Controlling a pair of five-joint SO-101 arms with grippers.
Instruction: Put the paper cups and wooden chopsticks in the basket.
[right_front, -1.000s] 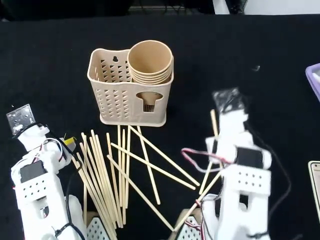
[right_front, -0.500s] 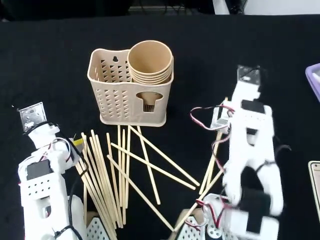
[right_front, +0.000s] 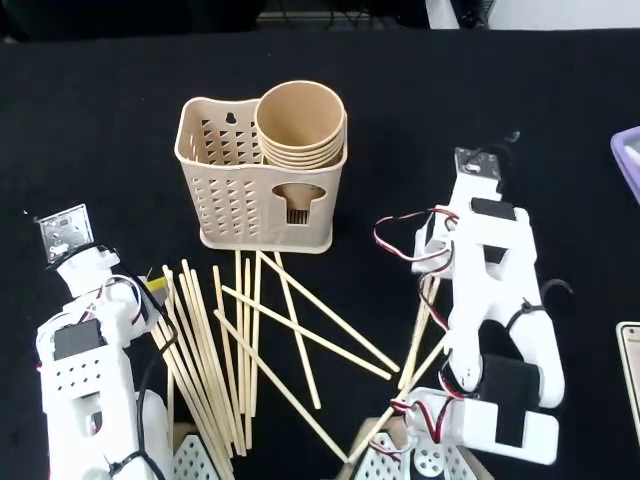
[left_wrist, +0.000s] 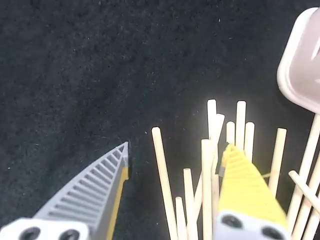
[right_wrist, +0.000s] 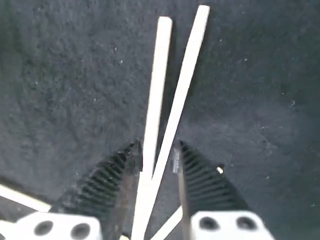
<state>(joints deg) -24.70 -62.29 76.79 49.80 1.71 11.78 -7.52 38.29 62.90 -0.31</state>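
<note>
Right gripper (right_wrist: 157, 152) has come down, jaws slightly apart astride two chopsticks (right_wrist: 161, 75) at four o'clock from the basket (right_front: 235, 205). Left gripper (left_wrist: 178, 146) gapes wide.

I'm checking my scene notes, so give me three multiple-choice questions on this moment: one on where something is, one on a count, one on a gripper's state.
1. Where is the stack of paper cups? A in the basket; B lying on the table; C held in a gripper.
2. How many chopsticks run between the fingers of the right gripper? A none; B two; C five.
3. The left gripper is: A shut on a chopstick; B shut and empty; C open.
Answers: 1 A, the cups stand inside the basket's rim. 2 B, two sticks pass between the fingers. 3 C, its jaws stand wide apart.
</note>
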